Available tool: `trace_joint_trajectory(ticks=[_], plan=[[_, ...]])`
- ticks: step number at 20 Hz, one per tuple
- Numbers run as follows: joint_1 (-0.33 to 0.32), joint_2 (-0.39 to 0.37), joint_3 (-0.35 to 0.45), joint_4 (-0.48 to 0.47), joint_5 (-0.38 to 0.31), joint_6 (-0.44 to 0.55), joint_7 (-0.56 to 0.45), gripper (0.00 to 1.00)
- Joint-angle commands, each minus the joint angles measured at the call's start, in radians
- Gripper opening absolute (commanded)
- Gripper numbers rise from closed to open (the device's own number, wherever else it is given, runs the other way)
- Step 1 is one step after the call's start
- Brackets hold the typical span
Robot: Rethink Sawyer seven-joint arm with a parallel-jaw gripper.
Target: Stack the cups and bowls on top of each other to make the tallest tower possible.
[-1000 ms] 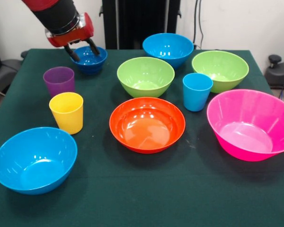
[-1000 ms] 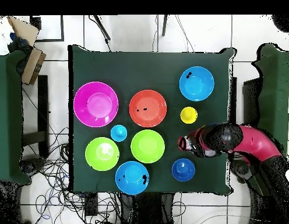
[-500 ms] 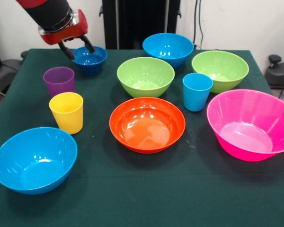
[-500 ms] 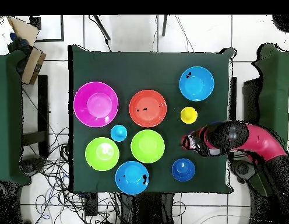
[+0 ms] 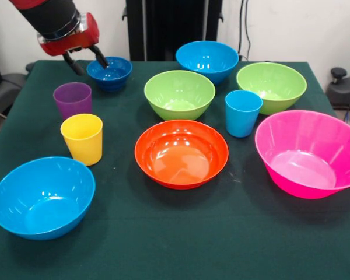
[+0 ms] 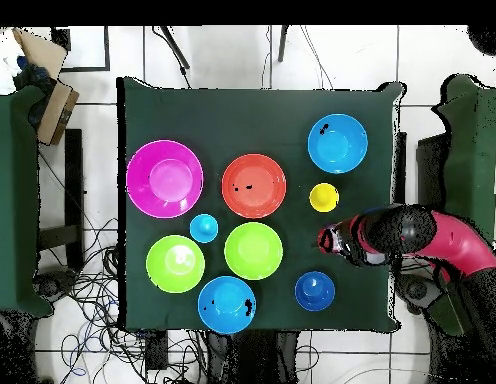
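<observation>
Presently, operator, your stock lies unstacked on the green table (image 5: 163,233). Claw (image 5: 86,62): spread open, empty, raised beside the small dark blue bowl (image 5: 109,73) and above the purple cup (image 5: 73,99). Yellow cup (image 5: 82,138): upright, just in front of the purple. Light blue cup (image 5: 242,112): between the two lime green bowls (image 5: 179,93). Orange bowl (image 5: 181,153): centre. Pink bowl (image 5: 308,153): beside it. Light blue bowls (image 5: 42,196): one near corner, one far edge.
</observation>
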Motion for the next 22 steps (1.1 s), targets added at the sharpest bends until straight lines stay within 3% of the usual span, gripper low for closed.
trace_joint_trajectory(ticks=[1, 22], plan=[[0.010, 0.023, 0.018, -0.064, -0.059, 0.079, -0.309, 1.00], [0.007, 0.075, -0.001, -0.081, -0.108, 0.019, -0.294, 1.00]])
